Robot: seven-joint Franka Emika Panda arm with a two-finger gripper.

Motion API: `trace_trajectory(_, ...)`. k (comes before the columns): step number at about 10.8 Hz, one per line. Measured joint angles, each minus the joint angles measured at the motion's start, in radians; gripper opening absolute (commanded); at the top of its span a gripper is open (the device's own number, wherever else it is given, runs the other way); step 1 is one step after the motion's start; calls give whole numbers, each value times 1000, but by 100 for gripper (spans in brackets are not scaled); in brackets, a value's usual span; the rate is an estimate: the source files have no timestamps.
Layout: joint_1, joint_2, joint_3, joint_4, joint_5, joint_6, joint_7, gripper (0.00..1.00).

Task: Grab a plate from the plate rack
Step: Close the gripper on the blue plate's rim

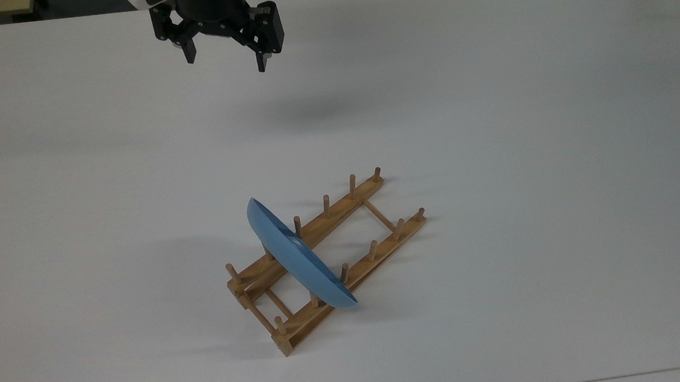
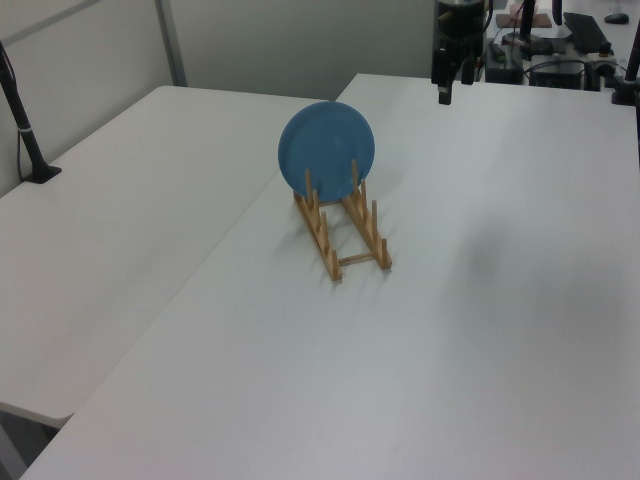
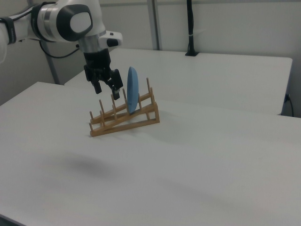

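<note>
Standing on edge near the table's (image 1: pixel 522 110) middle, the plate (image 1: pixel 297 258) sits between pegs toward one end of the plate rack (image 1: pixel 327 259), its face upright in the left view. Far beyond it in the top view, well apart and above the table, the gripper (image 1: pixel 225 54) hangs with fingers spread and nothing between them. Reaching the plate well probably means coming over its top rim, turning the fingers to straddle the thin edge, then lifting straight up so it clears the pegs without dragging the rack.
</note>
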Motion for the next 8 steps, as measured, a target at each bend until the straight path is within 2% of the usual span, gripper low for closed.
trace_trajectory(4,17,-3,2,38,2,3,0,100)
trace_trajectory(8,17,22,-2,35,2,91,0,100)
